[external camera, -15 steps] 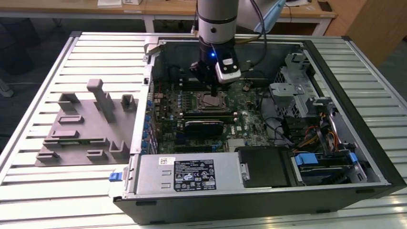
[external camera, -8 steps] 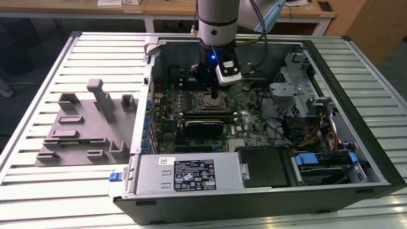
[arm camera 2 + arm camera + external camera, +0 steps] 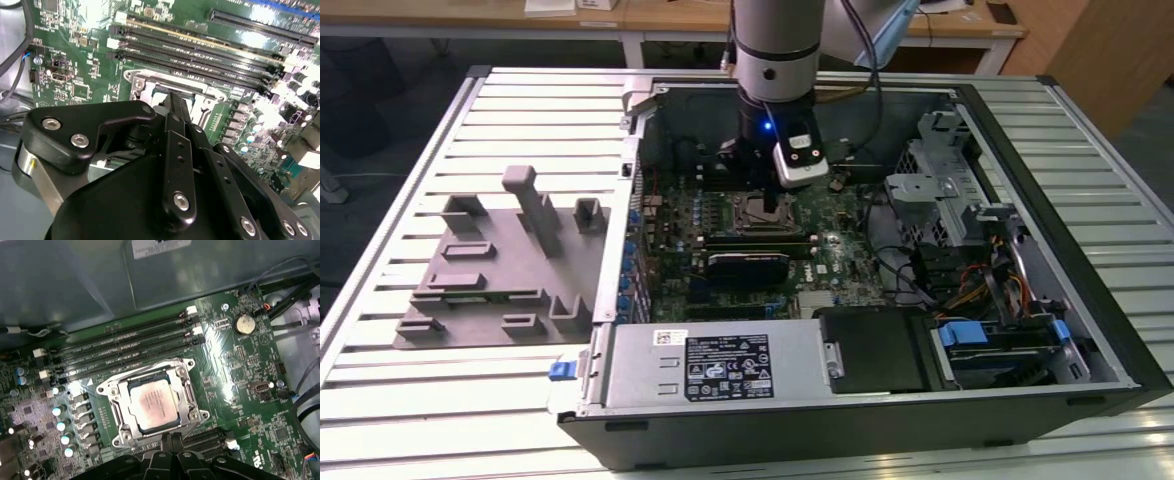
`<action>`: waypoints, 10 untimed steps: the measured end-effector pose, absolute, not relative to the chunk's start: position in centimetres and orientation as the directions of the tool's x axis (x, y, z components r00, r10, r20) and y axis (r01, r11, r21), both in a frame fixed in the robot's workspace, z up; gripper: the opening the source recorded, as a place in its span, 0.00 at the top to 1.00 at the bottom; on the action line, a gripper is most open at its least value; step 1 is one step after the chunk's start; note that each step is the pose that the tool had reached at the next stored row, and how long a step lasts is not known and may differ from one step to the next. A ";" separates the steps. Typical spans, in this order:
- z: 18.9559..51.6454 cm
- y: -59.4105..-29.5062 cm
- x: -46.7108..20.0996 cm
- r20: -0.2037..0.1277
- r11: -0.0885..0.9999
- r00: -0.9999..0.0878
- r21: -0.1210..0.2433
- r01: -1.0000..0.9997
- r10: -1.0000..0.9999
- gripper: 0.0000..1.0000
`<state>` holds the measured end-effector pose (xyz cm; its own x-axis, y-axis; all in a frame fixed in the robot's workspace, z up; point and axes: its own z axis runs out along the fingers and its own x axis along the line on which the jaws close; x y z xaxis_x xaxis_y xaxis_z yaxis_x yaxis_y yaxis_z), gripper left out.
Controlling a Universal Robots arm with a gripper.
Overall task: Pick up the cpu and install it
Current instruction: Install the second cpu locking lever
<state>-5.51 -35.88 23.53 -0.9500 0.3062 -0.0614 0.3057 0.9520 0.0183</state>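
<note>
At centre frame of the first wrist view, the cpu [image 3: 152, 406] sits flat in its metal socket frame [image 3: 192, 399] on the green motherboard [image 3: 235, 365], beside the memory slots [image 3: 125, 345]. The end effector [image 3: 167, 442] hangs just above the socket edge, fingers drawn together and holding nothing. In the exterior view, a white printed label [image 3: 727, 367] marks the power supply [image 3: 640, 368]; text unreadable.
</note>
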 end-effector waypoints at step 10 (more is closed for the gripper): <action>23.4 -36.9 -6.0 -0.061 0.954 -0.952 0.018 0.298 0.299 0.89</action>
<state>-5.97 -36.91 23.44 -0.9524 0.2986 -0.0614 0.2980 0.9544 0.0183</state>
